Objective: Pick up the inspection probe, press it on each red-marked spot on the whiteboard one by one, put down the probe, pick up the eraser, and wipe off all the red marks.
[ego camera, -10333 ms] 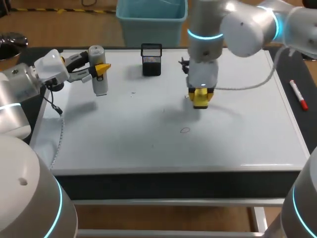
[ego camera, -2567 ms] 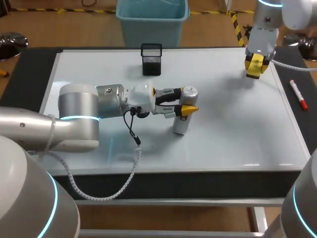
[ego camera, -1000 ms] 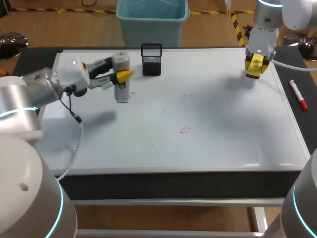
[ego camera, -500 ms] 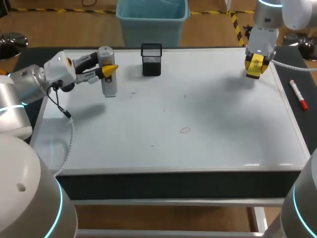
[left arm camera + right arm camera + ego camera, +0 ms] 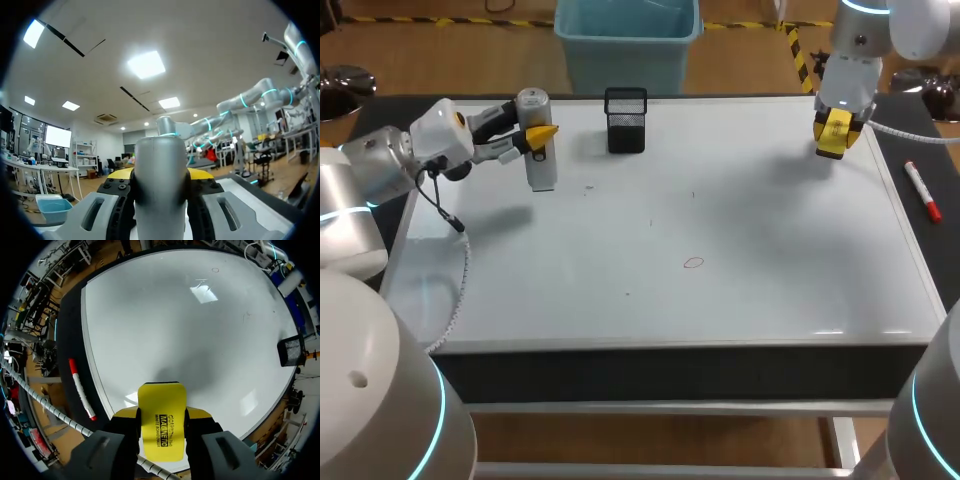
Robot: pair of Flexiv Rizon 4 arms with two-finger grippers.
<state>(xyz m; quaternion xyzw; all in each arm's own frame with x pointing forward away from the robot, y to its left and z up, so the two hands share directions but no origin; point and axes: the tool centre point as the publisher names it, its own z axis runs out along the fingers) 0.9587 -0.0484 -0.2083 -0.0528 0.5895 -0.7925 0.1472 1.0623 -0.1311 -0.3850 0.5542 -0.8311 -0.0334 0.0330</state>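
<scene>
Whiteboard: one red ring near front-mid. L gripper pinches probe, upright at far-left by mesh cup. R gripper clamps eraser (yellow) over far-right corner. Prob. step: probe put-down. Next: let go, then eraser to ring.

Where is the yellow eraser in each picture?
Head view: the yellow eraser is held in the right gripper, over the far right part of the whiteboard.
Left wrist view: not in it; only the probe in the left gripper shows.
Right wrist view: the yellow eraser is in the gripper, near the whiteboard's edge.
Shared landmark: the black mesh holder, in the head and right wrist views.
</scene>
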